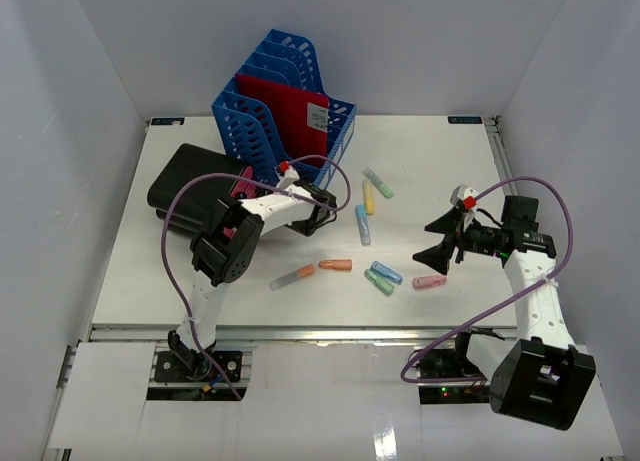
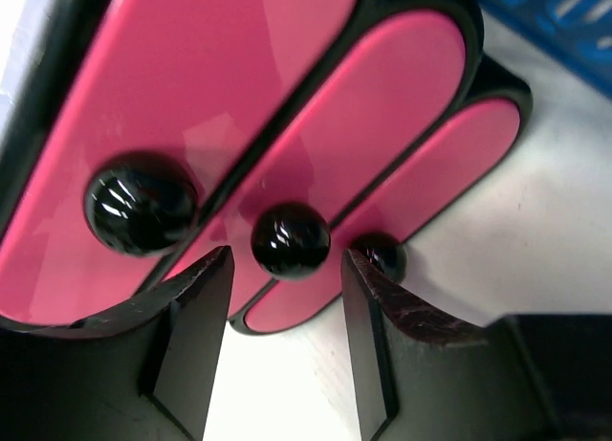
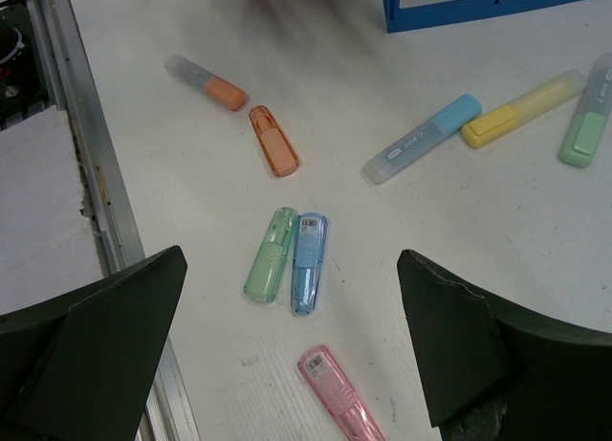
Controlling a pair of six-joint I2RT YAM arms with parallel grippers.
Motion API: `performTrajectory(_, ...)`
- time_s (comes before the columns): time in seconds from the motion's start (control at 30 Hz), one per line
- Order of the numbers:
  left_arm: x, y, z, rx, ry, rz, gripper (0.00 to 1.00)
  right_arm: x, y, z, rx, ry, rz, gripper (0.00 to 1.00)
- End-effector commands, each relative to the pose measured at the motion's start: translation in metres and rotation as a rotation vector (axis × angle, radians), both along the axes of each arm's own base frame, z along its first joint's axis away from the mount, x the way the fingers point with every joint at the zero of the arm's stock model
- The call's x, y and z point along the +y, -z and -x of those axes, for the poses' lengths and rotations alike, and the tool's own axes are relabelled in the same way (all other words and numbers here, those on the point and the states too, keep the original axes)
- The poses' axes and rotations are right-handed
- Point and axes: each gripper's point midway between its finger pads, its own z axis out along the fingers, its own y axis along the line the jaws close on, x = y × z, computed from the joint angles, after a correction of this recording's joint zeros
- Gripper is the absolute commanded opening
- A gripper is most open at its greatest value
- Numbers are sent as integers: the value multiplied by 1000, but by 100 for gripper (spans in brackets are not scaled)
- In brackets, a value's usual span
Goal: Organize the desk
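The white desk (image 1: pixel 450 151) carries a black drawer unit (image 1: pixel 190 186) with pink fronts (image 2: pixel 287 125) and black knobs. My left gripper (image 1: pixel 258 189) faces those fronts, open. In the left wrist view my left gripper (image 2: pixel 287 269) has its tips on either side of the middle knob (image 2: pixel 290 238), not touching it. Several highlighters lie mid-desk: orange (image 1: pixel 335 265), blue (image 1: pixel 362 224), yellow (image 1: pixel 368 196), pink (image 1: pixel 430 281). My right gripper (image 1: pixel 437 243) hovers wide open and empty over a short green piece (image 3: pixel 271 254), a blue one (image 3: pixel 308 262) and the pink one (image 3: pixel 339 393).
A blue slotted file rack (image 1: pixel 285 106) holding a red folder (image 1: pixel 298 116) stands at the back, right behind the drawer unit. A metal rail (image 3: pixel 86 173) runs along the desk's front edge. White walls close in the left, back and right sides.
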Motion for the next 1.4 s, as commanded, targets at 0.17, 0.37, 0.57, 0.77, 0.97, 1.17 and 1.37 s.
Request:
performTrajectory(0.17,12,-33,-7,-42,-4,-43,51,1,-2,1,-4,-10,-20,98)
performTrajectory(0.37,3,-31,-3,-26,-11,25,35,1,-2,2,-4,-10,-22,98)
performTrajectory(0.57,-36,-38,8,-27,56,137,30,1,-3,2,-10,-11,-23,98)
performTrajectory(0.77,-84,-38,25,-16,138,253,29,2,-4,3,-17,-13,-22,98)
performTrajectory(0.97,-93,-29,36,4,146,318,33,2,-6,3,-21,-15,-24,98)
performTrajectory(1.17,-95,-30,33,-1,158,336,56,2,-6,3,-22,-14,-24,98)
performTrajectory(1.37,-98,-32,32,5,171,353,97,2,-6,3,-23,-12,-24,98)
